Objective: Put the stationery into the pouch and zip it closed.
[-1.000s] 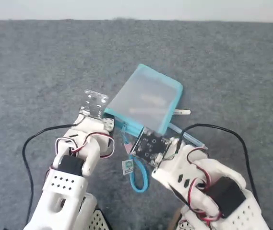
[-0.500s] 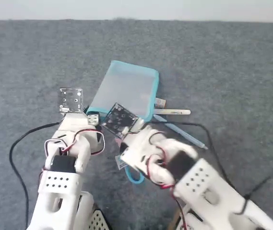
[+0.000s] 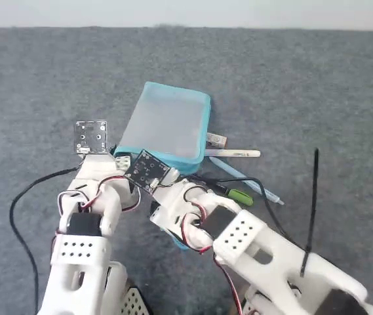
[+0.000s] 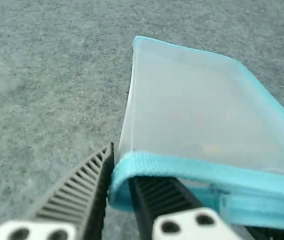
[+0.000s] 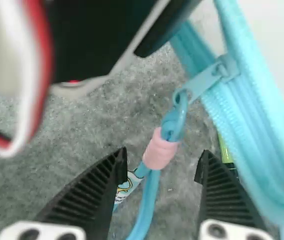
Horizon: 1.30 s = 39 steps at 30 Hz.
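A teal pouch [image 3: 172,126] with a frosted face lies mid-table, its zipper side toward the arms. My left gripper [image 4: 118,192] is shut on the pouch's [image 4: 196,105] near corner edge [image 4: 132,167]; from above it sits at the pouch's near left corner [image 3: 122,159]. My right gripper [image 5: 156,195] is open, its fingers on either side of the blue wrist strap with a pink bead [image 5: 156,151] that hangs from the zipper pull [image 5: 204,81]. A white pen [image 3: 235,153], a blue pen [image 3: 255,185] and a green marker [image 3: 238,195] lie on the carpet right of the pouch.
Grey carpet [image 3: 317,92] covers the table. The right arm [image 3: 238,236] lies across the near middle, close beside the left arm [image 3: 84,223]. Black cables [image 3: 22,197] trail beside both arms.
The pouch slid and turned to the left with the left gripper. The right arm swung left to the zipper end, uncovering the marker.
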Motion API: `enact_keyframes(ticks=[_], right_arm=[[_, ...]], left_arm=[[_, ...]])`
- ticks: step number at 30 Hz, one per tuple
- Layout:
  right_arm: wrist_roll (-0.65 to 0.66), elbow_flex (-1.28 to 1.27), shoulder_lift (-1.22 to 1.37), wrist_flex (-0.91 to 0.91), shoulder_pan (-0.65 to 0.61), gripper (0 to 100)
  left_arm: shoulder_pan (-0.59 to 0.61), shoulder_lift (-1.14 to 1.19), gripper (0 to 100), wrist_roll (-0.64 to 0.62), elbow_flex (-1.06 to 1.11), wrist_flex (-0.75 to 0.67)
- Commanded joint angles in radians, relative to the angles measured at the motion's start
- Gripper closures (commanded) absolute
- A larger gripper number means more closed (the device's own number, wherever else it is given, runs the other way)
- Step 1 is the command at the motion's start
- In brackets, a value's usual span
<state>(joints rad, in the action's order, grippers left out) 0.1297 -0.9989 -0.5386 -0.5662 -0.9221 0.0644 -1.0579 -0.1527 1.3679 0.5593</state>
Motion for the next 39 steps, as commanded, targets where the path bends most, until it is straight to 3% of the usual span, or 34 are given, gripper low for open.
enact_keyframes(ticks=[1,7,14,19,21,24,31,39], right_arm=[[-0.011,0.008,0.031,0.088,0.018,80.5],[-0.021,0.009,0.102,0.171,0.094,88.6],[-0.101,0.025,0.12,0.18,0.113,90.1],[-0.101,0.025,0.113,0.171,0.219,93.5],[-0.101,0.026,0.111,0.142,0.265,99.8],[-0.083,0.037,0.11,0.09,0.305,99.5],[-0.002,0.213,0.11,-0.242,0.383,99.3],[0.046,0.308,0.108,-0.404,0.504,99.3]], left_arm=[[0.021,-0.029,99,-0.015,-0.054,0.0],[0.008,-0.035,99,-0.015,-0.079,0.037],[0.003,-0.035,99,-0.017,-0.084,0.051],[0.005,-0.035,99,-0.017,-0.084,0.051],[0.008,-0.035,99,-0.017,-0.082,0.051],[0.009,-0.035,99,-0.017,-0.081,0.049],[0.012,-0.035,99,-0.017,-0.079,0.046],[0.04,-0.035,99,-0.048,-0.079,0.044]])
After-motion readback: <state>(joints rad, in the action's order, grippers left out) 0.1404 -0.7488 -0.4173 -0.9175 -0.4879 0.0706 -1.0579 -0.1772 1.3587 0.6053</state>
